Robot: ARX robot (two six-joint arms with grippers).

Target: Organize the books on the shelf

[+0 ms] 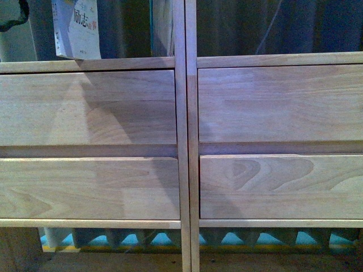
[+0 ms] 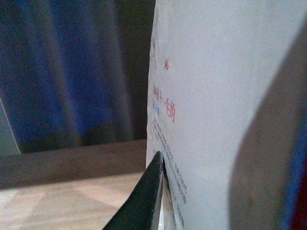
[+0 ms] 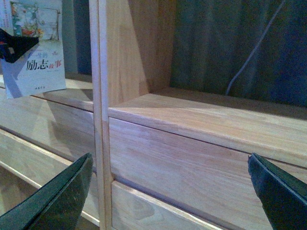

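The book (image 1: 77,28), a thin pale softcover with red and green print, stands nearly upright in the upper left compartment of the light wood shelf (image 1: 181,113), its lower edge just over the board above the drawers. My left gripper (image 2: 163,160) is shut on the book (image 2: 216,96); one dark finger (image 2: 144,201) presses its cover. In the right wrist view the book (image 3: 36,48) shows far off with that gripper's black finger (image 3: 17,45) on it. My right gripper (image 3: 170,158) is open and holds nothing, facing the right column's drawer fronts (image 3: 192,163).
Four plain drawer fronts fill the middle, split by a double upright post (image 1: 186,136). A dark curtain (image 1: 272,25) hangs behind the open compartments, with a pale cable (image 3: 249,52) in the right one. Under the drawers a lower compartment shows blue-lit shapes (image 1: 170,238).
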